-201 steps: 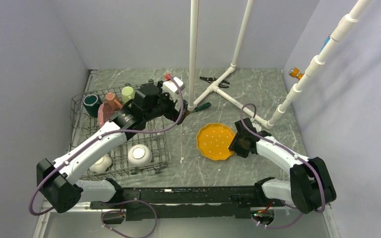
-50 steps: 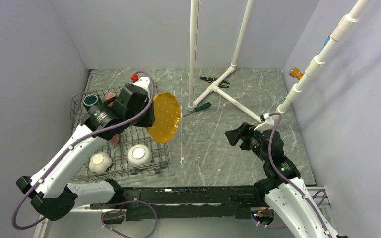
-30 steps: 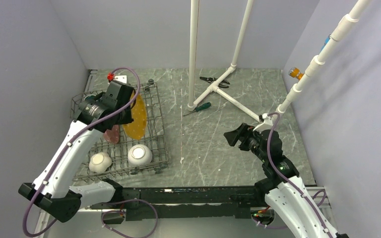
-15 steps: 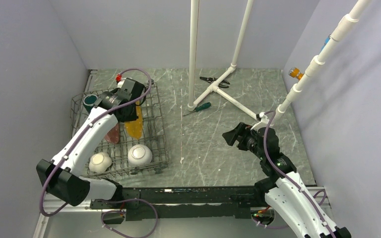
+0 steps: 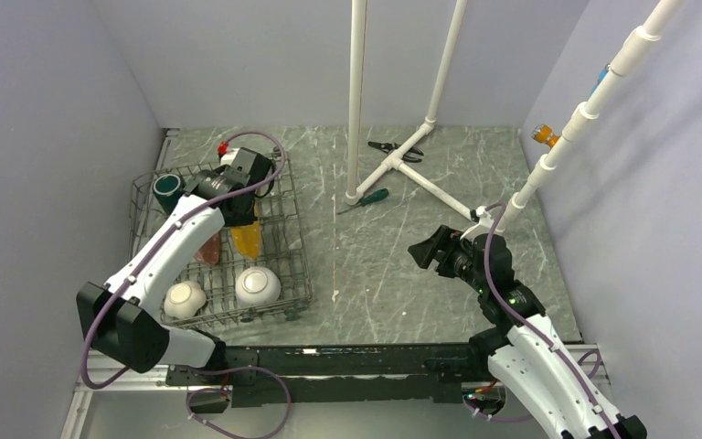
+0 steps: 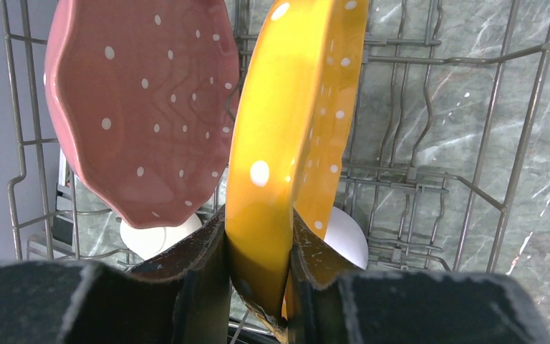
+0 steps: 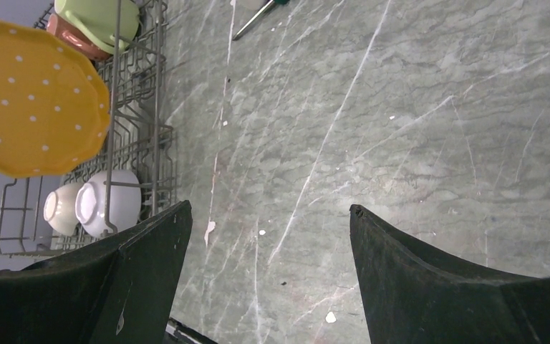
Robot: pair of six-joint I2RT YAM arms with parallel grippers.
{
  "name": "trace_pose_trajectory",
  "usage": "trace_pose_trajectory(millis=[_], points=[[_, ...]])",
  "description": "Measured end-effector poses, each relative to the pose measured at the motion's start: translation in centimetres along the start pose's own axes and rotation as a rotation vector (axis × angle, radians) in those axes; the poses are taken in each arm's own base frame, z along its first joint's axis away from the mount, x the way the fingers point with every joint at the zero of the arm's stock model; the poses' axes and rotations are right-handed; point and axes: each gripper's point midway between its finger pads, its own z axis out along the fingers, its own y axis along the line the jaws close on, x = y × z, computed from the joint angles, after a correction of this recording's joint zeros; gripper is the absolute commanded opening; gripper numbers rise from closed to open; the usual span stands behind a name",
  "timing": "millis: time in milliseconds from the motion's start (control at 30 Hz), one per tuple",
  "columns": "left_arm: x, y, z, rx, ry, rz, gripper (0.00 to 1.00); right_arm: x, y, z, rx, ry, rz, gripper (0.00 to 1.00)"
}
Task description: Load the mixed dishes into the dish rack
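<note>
- The left gripper (image 6: 258, 252) is reaching over the dish rack (image 5: 281, 249), its jaws narrowed and pinching the rim of the yellow-orange plate (image 6: 286, 143) from both faces.
- The yellow-orange plate is standing on edge among the tines near the middle of the rack. Whether its lower rim is resting on the wires cannot be told.
- The pink scalloped plate (image 6: 143, 107), dotted white, is standing upright just to the left of the yellow-orange plate. Whether the two rims are touching cannot be told.
- The dark green mug (image 5: 166, 190) is sitting upside down in the far left corner of the rack.
- The light green mug (image 7: 100, 18) and the salmon mug (image 7: 71, 39) are lying close together along the rack's far edge, as the right wrist view is showing.
- Two white-bottomed bowls are lying upside down along the rack's near edge, one (image 5: 258, 284) toward the near right corner and the other (image 5: 186, 297) to its left.
- The rack itself is occupying the left side of the table (image 5: 375, 265).
- The right gripper (image 7: 266, 211) is hovering above the table's right half, well apart from the rack, its jaws spread wide and holding nothing.
- A screwdriver (image 5: 366, 198) is lying by the foot of the white pipe frame (image 5: 356, 91), and pliers (image 5: 393, 146) are lying toward the table's far edge.
</note>
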Motion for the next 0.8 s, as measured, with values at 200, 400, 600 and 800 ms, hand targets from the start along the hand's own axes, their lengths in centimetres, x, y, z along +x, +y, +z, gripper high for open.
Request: trace_pose_trajectory(millis=[200,400,600,800], points=[[0.2,0.0,0.8,-0.032,0.015,0.004,0.0,0.0,0.0,0.0,-0.002,0.001,0.003,0.82],[0.1,-0.7,1.7,-0.038,0.023,-0.013,0.0,0.1,0.0,0.2,0.002,0.006,0.003,0.82],[0.1,-1.1,2.4,-0.058,0.043,-0.02,0.0,0.0,0.0,0.3,0.0,0.005,0.003,0.82],[0.3,-1.6,3.2,-0.073,0.064,-0.017,0.0,0.3,-0.2,0.6,0.005,0.015,0.005,0.82]])
